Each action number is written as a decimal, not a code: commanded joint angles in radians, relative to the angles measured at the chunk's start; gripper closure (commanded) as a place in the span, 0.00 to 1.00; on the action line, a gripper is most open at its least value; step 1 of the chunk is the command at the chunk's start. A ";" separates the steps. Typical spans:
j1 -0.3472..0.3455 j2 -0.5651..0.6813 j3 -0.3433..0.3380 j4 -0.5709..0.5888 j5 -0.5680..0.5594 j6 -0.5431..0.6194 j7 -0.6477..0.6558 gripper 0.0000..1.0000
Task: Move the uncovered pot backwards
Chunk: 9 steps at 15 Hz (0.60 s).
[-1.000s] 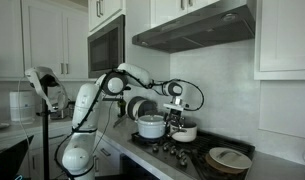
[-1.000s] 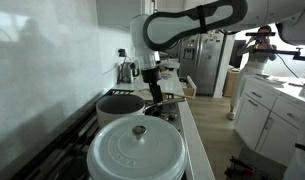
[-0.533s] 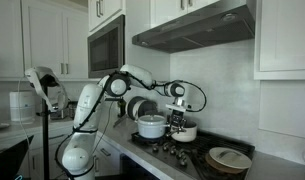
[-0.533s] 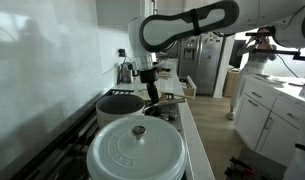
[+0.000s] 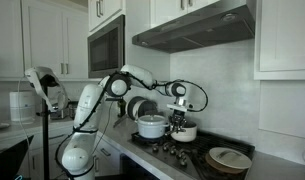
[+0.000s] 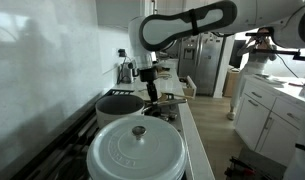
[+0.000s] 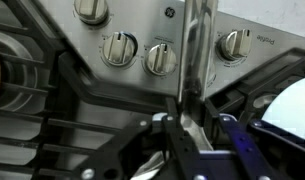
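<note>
1. Uncovered pot [image 5: 185, 132] sat on the stove grates, just beside the larger pale pot [image 5: 151, 127] and well apart from the dark pan [image 5: 230, 158]. Over the last second it did not visibly shift in either exterior view.
2. Your gripper [image 5: 178, 116] was the only thing that changed, its jaws closing while it travelled only slightly. It crept a touch along the stove above the pot's near side, and through the final half second it hardly moved at all.
3. In the wrist view its jaws stood narrow, drawn in on a slim metal bar [image 7: 192, 50] that ran up toward the control knobs [image 7: 119, 47]. I judged that bar to be the pot's handle and the grip to be clamped rather than merely straddling, though the contact itself was hard to confirm.
4. That small settling read to me as the end of your grasp. The hold looked made, but the carry had not begun, because the uncovered pot was still beside the larger pot.
5. You still owed the whole backward move, toward the wall behind the burners.
6. A hold out on the handle sat away from the pot's weight, so the pot could have twisted or tipped. The larger pot close alongside also left you little room to swing.
</note>
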 commanded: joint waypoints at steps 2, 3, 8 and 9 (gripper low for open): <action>-0.006 -0.021 0.000 -0.018 0.016 -0.006 -0.001 0.93; -0.008 -0.029 -0.001 -0.028 0.016 -0.004 -0.001 0.93; -0.014 -0.051 -0.005 -0.053 0.019 0.004 0.008 0.93; -0.014 -0.054 -0.006 -0.056 0.018 0.005 0.010 0.93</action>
